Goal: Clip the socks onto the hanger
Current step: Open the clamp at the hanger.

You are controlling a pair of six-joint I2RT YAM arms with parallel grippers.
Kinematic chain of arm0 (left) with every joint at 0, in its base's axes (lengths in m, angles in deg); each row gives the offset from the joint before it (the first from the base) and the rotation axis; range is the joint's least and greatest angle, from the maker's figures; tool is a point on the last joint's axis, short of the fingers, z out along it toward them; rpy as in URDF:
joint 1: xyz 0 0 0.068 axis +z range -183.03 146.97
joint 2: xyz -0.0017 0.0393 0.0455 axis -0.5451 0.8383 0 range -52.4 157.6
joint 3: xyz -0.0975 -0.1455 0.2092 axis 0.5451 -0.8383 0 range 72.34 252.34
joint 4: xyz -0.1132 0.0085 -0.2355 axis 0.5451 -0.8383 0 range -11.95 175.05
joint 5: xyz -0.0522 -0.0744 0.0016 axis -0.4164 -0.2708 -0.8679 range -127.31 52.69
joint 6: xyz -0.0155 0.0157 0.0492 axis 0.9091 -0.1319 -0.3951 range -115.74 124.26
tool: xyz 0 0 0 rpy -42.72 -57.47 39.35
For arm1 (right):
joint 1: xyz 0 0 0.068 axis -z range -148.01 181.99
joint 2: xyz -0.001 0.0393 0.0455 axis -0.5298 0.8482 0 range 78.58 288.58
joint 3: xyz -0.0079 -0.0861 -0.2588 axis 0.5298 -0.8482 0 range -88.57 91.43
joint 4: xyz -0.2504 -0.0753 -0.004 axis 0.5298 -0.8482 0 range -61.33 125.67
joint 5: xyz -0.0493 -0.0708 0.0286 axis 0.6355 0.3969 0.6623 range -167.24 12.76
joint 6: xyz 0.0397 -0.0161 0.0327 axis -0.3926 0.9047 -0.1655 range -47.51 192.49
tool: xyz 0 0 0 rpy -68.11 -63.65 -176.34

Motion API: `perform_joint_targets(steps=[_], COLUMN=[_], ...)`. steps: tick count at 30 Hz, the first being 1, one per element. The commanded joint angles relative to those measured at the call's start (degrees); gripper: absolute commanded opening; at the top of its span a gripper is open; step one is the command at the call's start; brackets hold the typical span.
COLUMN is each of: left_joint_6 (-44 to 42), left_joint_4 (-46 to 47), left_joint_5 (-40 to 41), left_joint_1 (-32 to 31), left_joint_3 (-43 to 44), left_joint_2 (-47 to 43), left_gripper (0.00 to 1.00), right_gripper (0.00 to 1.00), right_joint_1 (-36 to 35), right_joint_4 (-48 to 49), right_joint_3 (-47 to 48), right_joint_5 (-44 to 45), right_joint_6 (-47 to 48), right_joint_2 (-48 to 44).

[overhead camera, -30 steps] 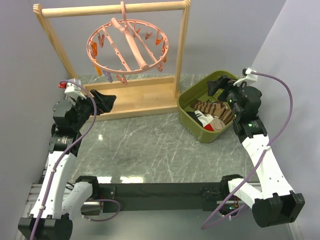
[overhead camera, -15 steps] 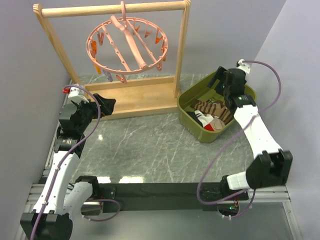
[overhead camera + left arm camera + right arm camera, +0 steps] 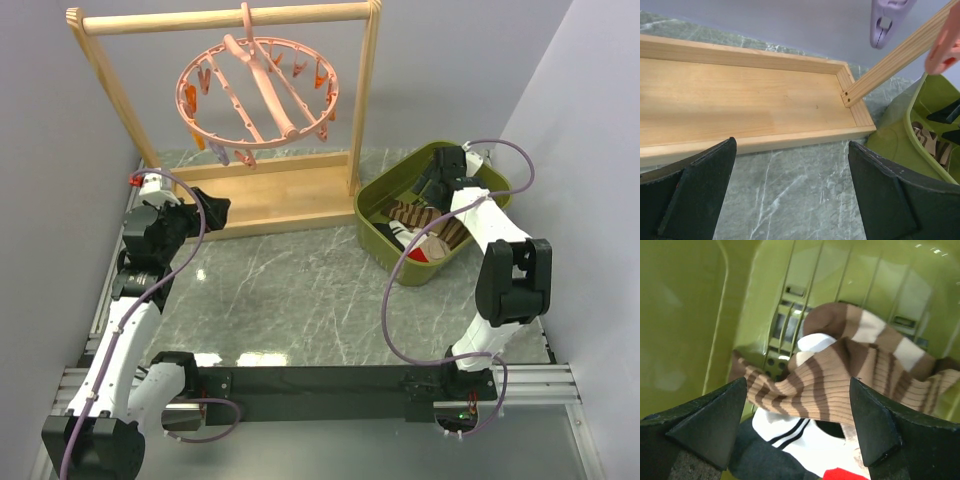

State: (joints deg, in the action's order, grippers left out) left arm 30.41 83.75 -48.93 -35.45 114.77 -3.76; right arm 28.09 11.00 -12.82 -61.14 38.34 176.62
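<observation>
Nothing clipped yet. Grey marble counter [image 3: 300, 300]: mid-span open for moves. Light wooden rack frame [image 3: 265, 195] back-left carries the salmon-pink round plastic ring hanger [image 3: 255, 147], no sock on its clips. Olive-green plastic basket [image 3: 378, 238] holds the brown tan-striped knit socks [image 3: 825, 380]. Right jaws spread wide just above them, basket walls close. Left jaws spread, empty, near rack base.
</observation>
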Motion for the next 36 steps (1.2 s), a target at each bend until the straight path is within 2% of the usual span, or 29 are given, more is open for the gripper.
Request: perform_joint_targets(steps=[1,8,12,16,21,24,29,33,36], left_joint_6=[-1.2,-1.8,-4.1,-3.3,-3.7,-2.7,-2.5,-2.1,-0.3], left_joint_4=[2.4,3.8,3.3,3.9,5.2,9.1,13.3,14.7,14.7], left_joint_5=[0.5,-1.7,-8.3,-9.0,-14.9,-16.9,-14.9,-16.2,-12.9], left_joint_1=[0.2,0.2,0.2,0.1,-0.1,-1.5,-3.9,-4.9,-6.5], left_joint_3=[1.2,0.5,0.7,0.5,2.5,2.5,3.5,6.9,9.1], left_joint_2=[-0.2,-1.4,-1.4,-0.5,-1.3,-3.5,-4.7,-1.0,1.9], left_gripper=[0.99,0.99,0.99,0.99,0.99,0.99,0.98,0.96,0.95], right_gripper=[0.89,0.88,0.88,0.87,0.86,0.87,0.86,0.86,0.86], right_joint_1=[0.3,0.5,0.9,0.9,1.0,0.9,0.7,-0.3,-0.6], right_joint_4=[-0.7,-0.4,0.8,1.0,3.9,5.6,7.2,11.0,14.1], right_joint_3=[2.9,0.6,0.1,0.5,-0.4,-1.2,-2.7,-4.9,-6.7], right_joint_5=[5.3,4.9,4.0,3.6,1.5,-0.4,-4.2,-6.7,-9.6], right_joint_6=[-0.9,-2.7,-3.2,-3.2,-2.2,-0.4,2.6,5.7,8.0], right_joint_2=[-0.5,0.3,1.1,2.5,0.3,-1.9,-6.0,-10.8,-14.9])
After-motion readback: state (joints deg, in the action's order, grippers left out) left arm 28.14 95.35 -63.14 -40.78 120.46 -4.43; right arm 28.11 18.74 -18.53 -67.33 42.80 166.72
